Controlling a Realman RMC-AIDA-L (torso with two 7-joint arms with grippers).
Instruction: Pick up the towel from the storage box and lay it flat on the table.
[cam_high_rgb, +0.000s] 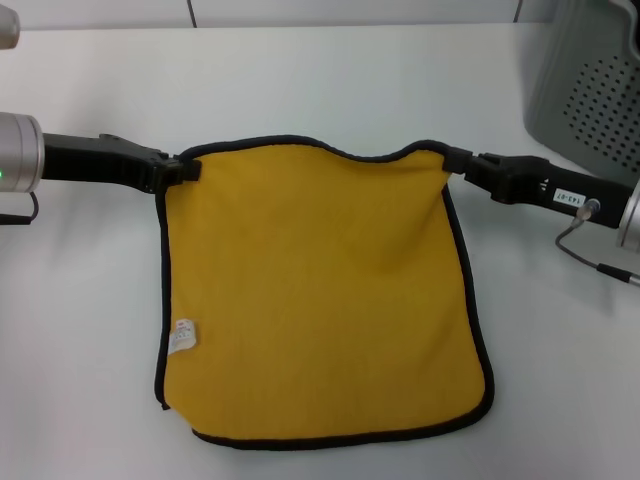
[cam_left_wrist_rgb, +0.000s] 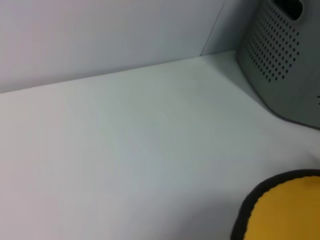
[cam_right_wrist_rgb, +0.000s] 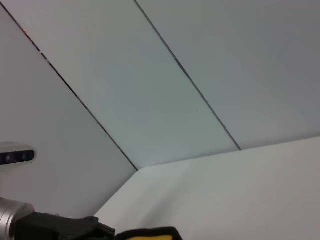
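The towel (cam_high_rgb: 320, 295) lay spread on the white table (cam_high_rgb: 330, 90), mid-scene, near edge close to the robot. Mustard yellow w/ thin black edging; small white tag (cam_high_rgb: 183, 336) on its left edge, toward the near-left corner. The far edge sagged a bit in the middle, between the two held corners.

Left claw (cam_high_rgb: 180, 170) came in from the left and pinched the towel's far-left corner, fingers pressed together on the cloth. Right claw (cam_high_rgb: 450, 160) came in from the right and pinched the far-right corner the same way. Both arms ran roughly level, low over the table.

Storage box (cam_high_rgb: 585, 85), light grey w/ rows of small round holes, stood at far right, well apart from the towel; only part of it showed.

Left wrist view: a rounded black-edged towel corner (cam_left_wrist_rgb: 285, 210) on the table, box (cam_left_wrist_rgb: 282, 65) beyond it. Right wrist view: the left claw (cam_right_wrist_rgb: 97, 230) at a yellow towel edge (cam_right_wrist_rgb: 150, 234), wall panels behind.
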